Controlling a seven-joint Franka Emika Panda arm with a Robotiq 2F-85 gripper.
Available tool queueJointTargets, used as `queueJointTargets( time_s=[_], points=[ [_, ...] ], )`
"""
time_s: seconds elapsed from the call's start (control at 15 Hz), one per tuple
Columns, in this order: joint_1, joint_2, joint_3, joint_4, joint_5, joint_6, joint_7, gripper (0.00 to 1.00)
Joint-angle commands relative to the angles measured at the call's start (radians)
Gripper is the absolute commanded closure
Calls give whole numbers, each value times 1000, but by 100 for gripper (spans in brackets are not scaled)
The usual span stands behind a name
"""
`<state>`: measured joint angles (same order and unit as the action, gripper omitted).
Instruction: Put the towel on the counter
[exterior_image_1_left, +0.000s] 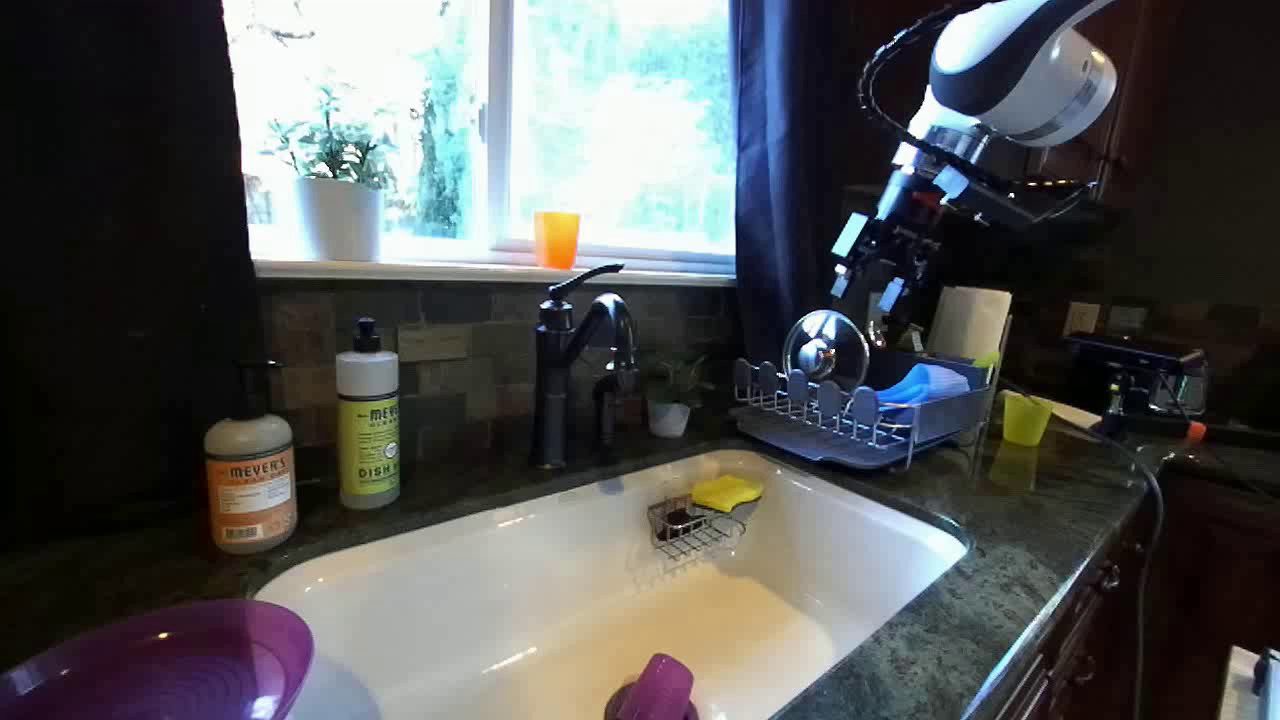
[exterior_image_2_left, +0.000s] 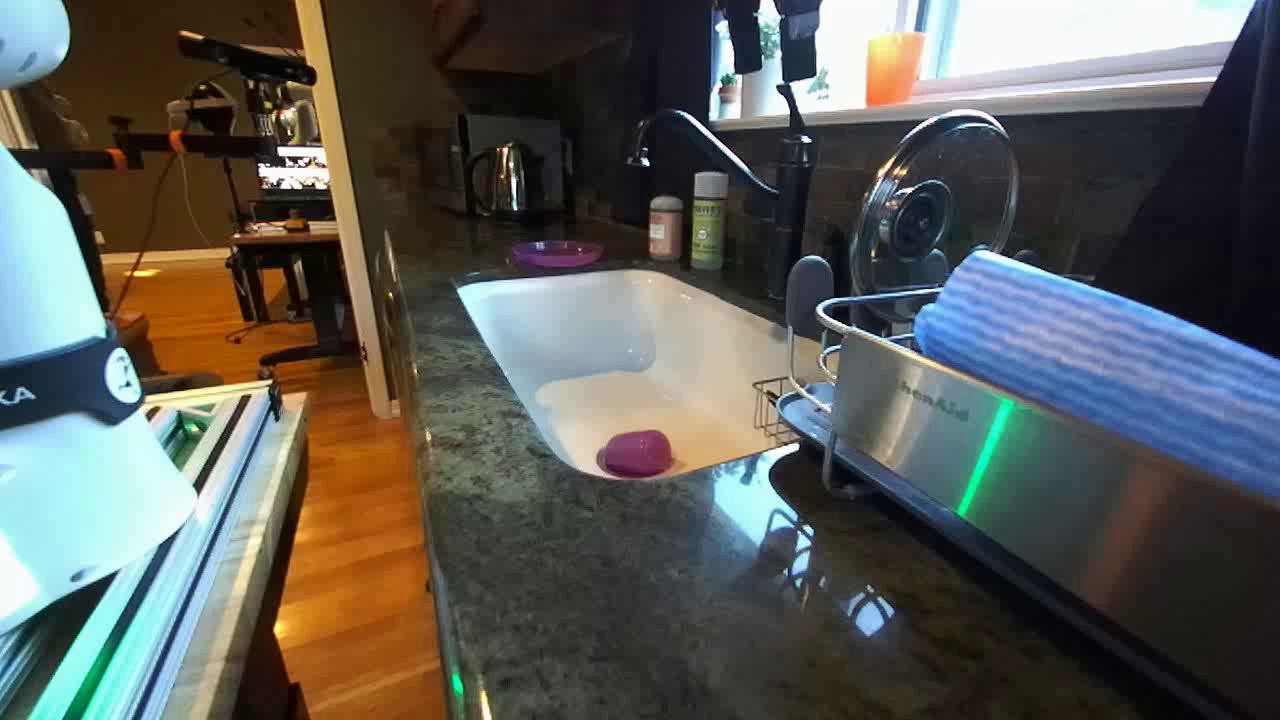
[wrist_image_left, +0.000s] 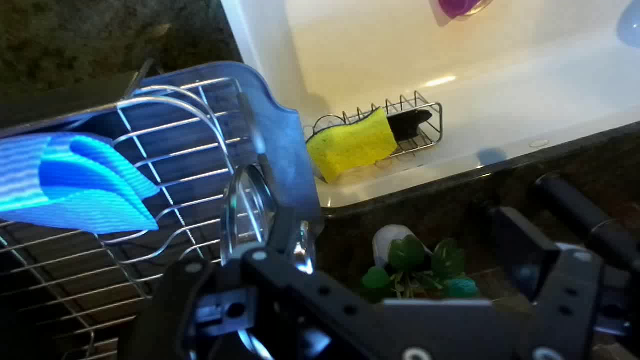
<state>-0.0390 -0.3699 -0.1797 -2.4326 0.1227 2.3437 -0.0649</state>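
I had my fingers (wrist_image_left: 522, 245) spread wide apart, with nothing in their grasp, hanging higher than the dish rack (exterior_image_2_left: 1080, 520). The blue striped towel (exterior_image_2_left: 1090, 360) lay folded in the rack, well apart from me, and a glass lid (exterior_image_2_left: 930, 215) stood on edge at the rack's end nearest the white sink (exterior_image_1_left: 500, 580). Around the rack the counter (exterior_image_2_left: 580, 600) was dark and mottled, polished enough to throw back light in bright patches, and a yellow-green cup (exterior_image_1_left: 1026, 420) sat on it just beside the rack. In the sink's corner nearest the rack was a wire caddy (exterior_image_1_left: 690, 543) with a yellow sponge (wrist_image_left: 352, 145) on it; a purple cup (exterior_image_1_left: 660, 685) lay on the sink's floor. Along the tiled wall (exterior_image_1_left: 470, 390) from the rack I had a small potted plant (exterior_image_1_left: 668, 412), then the black faucet (exterior_image_1_left: 553, 390), then, well apart from the rack, a green-labelled bottle (exterior_image_1_left: 368, 430) and an orange-labelled bottle (exterior_image_1_left: 250, 490). A purple dish (exterior_image_2_left: 557, 253) lay across the sink from the rack, and a shiny kettle (exterior_image_2_left: 508, 180) stood farther off. Higher than the rack, a bright window (exterior_image_1_left: 620, 110) shone beside a dark curtain (exterior_image_1_left: 785, 140), an orange cup (exterior_image_1_left: 557, 240) on its sill (exterior_image_1_left: 430, 271). Past the counter's front edge from the rack, the room ran to a wood floor (exterior_image_2_left: 350, 560), my arm's white base (exterior_image_2_left: 90, 490) and, well away, a desk (exterior_image_2_left: 288, 238) with a lit screen (exterior_image_2_left: 293, 168) near it.
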Motion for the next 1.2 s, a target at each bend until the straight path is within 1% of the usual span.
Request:
queueJointTargets(
  time_s=[0.0, 0.33, 0.4, 0.53, 0.8, 1.0, 1.13],
  points=[
    [-16, 1, 15, 2, 8, -4, -5, 0],
    [-16, 1, 15, 2, 8, -4, -5, 0],
    [-23, -1, 19, 6, 11, 1, 22, 0],
    [-60, -20, 18, 31, 23, -21, 131, 0],
    [-168, -85, 25, 32, -47, -68, 299, 0],
    [-255, -104, 7, 17, -75, -97, 379, 0],
    [-305, -84, -8, -6, -77, -67, 426, 0]
  ],
)
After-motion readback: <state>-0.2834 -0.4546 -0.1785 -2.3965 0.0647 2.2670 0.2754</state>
